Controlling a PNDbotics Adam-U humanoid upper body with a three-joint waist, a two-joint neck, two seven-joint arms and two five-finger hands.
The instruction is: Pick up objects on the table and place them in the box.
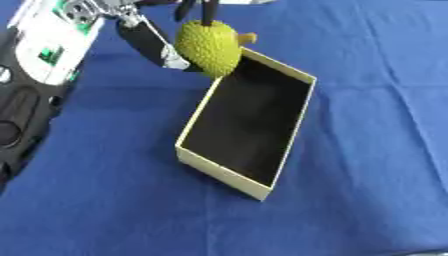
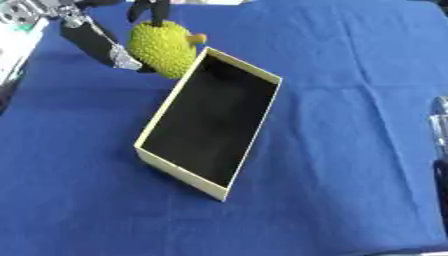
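Note:
A yellow-green bumpy fruit (image 1: 210, 47) with a short brown stem hangs over the far left corner of the box (image 1: 220, 174). My left hand (image 1: 150, 41) comes in from the upper left and is shut on it, dark fingers over its top and the silver-tipped thumb against its left side. The box is a shallow cream cardboard tray with a dark inside, lying askew on the blue cloth, and nothing shows in it. At the right edge of the right eye view there is only a grey sliver (image 2: 440, 131), perhaps of my right hand.
A blue cloth (image 1: 376, 100) covers the whole table, with soft creases to the right of the box. My left arm's white and black casing (image 1: 44, 47) fills the upper left corner.

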